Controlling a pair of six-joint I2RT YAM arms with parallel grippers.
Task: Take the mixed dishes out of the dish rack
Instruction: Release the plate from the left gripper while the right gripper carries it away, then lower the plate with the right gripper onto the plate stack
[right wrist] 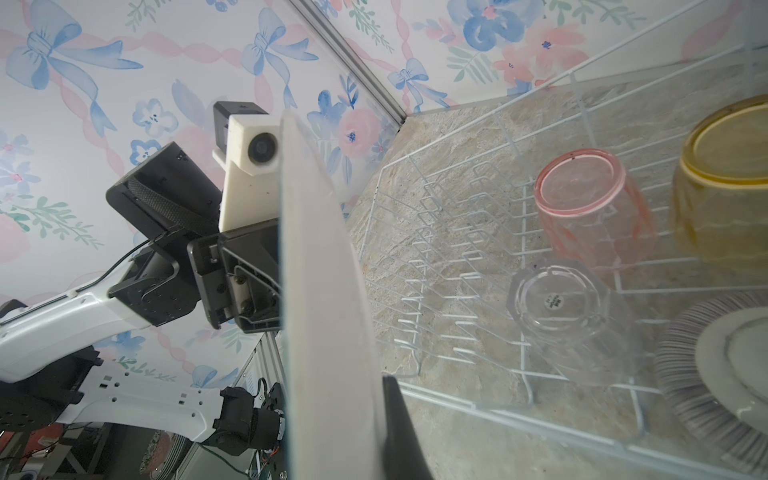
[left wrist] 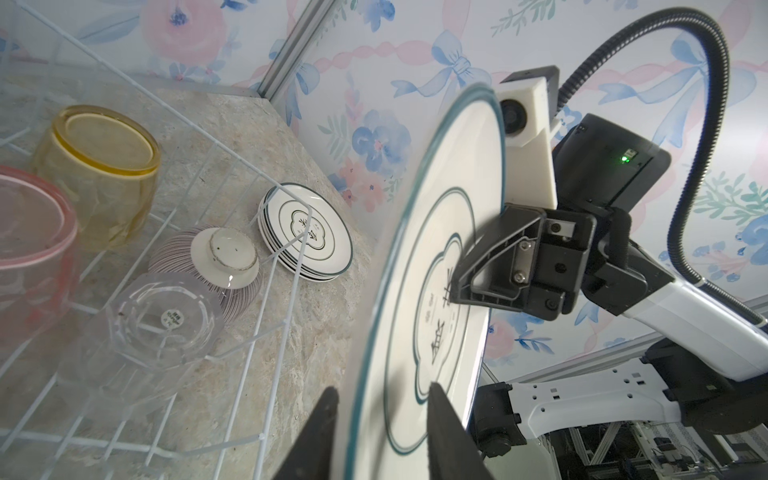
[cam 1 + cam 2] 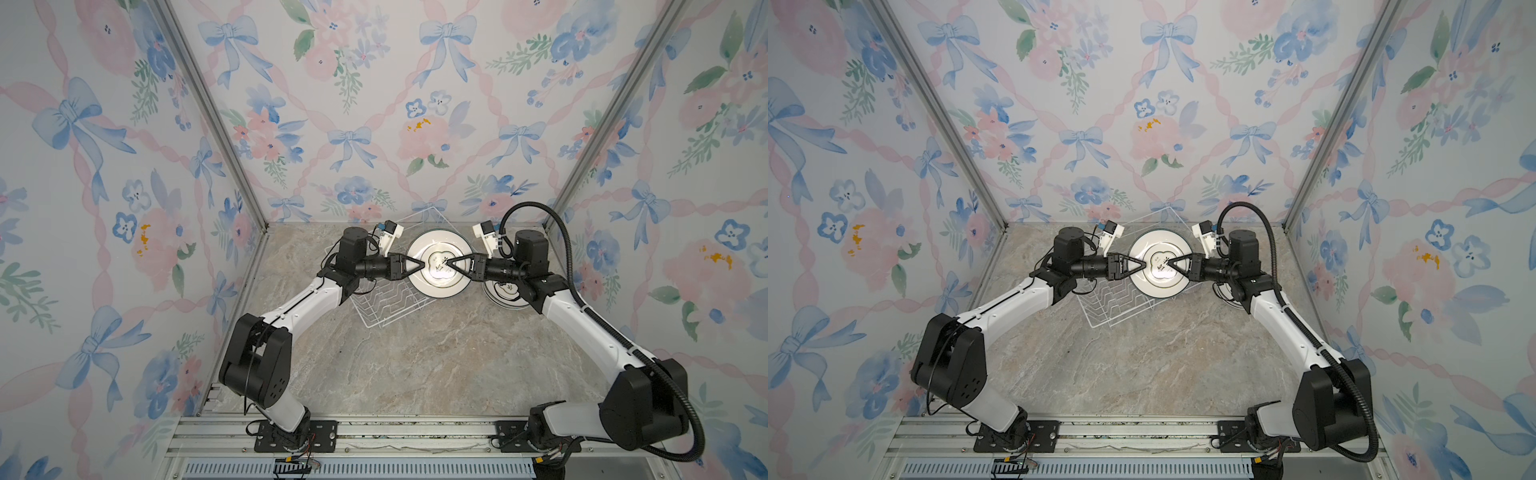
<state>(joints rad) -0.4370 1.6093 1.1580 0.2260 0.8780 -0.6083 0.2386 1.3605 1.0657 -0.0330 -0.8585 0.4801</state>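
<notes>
Closest to the lens in the left wrist view, the left gripper [image 2: 380,388] stands astride the edge of a round white plate with a dark teal rim [image 2: 436,232]; its two black fingers [image 2: 444,424] are parted, one over the plate's face, the other just clear of its back, so this hold is slack. Across the plate from them, the right gripper [image 3: 449,262] is clamped tight on the opposite rim; in the right wrist view one of its fingers [image 1: 401,419] lies flat against the plate.

In both top views the plate hangs between the two sets of fingertips, face toward the camera, above the white wire dish rack [image 3: 386,309]. Below the fingers, inside the rack, four things stand upside down: a yellow glass tumbler [image 2: 99,174]; a pink glass tumbler [image 2: 29,249]; a clear faceted tumbler [image 2: 166,320]; a small purple-striped bowl [image 2: 224,257]. The rack's upright wire dividers [image 1: 440,249] lie on the left fingers' side.

Past the rack's corner, on the right fingers' side, a stack of matching plates [image 2: 307,232] lies flat on the marble-patterned tabletop [image 3: 415,374]; the tabletop runs open from the rack toward the arm bases.

The held plate's centre carries a dark emblem inside a lobed outline, its marks unreadable; the clear tumbler's base bears a round white sticker, print too small to read.
</notes>
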